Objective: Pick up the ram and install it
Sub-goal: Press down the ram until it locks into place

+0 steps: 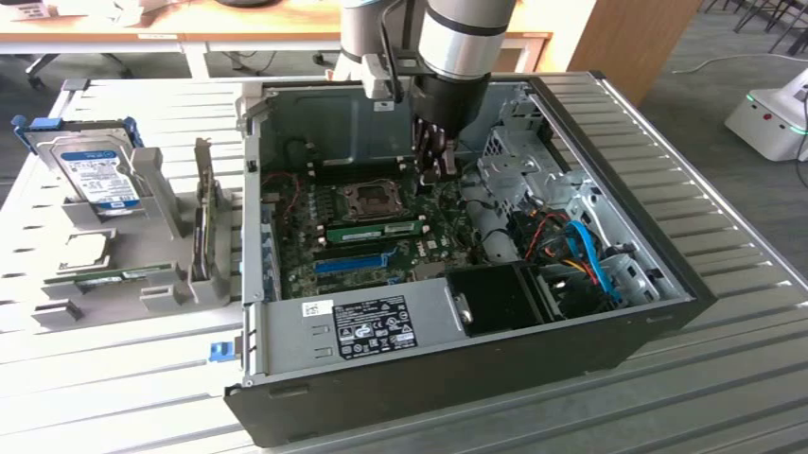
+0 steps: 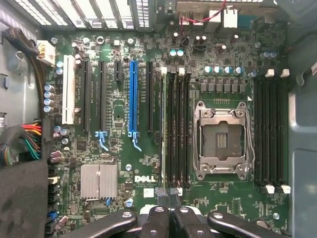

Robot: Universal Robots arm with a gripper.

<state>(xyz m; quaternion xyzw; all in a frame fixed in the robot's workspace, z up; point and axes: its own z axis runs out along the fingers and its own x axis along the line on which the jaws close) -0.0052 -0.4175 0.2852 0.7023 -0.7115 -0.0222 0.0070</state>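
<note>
Hanging over the open black tower computer case [image 1: 569, 355], the arm's dark fingers [image 1: 433, 156] are clenched together, with nothing visible between them. The wrist view shows the same fingers [image 2: 157, 220] pressed side by side.

A long, thin green ram stick [image 1: 378, 230] stands on edge in a black memory slot of the green motherboard [image 1: 293, 270], just beside the square metal processor socket [image 1: 374, 199]. From the fingers it lies below and a little towards the exterior view's left, apart from them and not touching.

In the wrist view this ram stick [image 2: 163, 129] shows edge-on as a pale green line. Its long axis runs straight out from the seam where the fingers meet, so fingers and stick are lined up lengthwise. Empty black memory slots [image 2: 178, 129] lie along one side of it and the long blue expansion slot [image 2: 132, 99] lies beyond on the other.

What looks like a second green stick [image 1: 123, 275] of the same kind rests in a grey plastic holder [image 1: 165, 298] on the slatted metal worktop [image 1: 707, 189]. It is outside the case and well apart from the fingers, towards the exterior view's left.

Judging by how things lie, the seated stick is not in hand. Whether its end latches have closed fully, I cannot tell.
</note>
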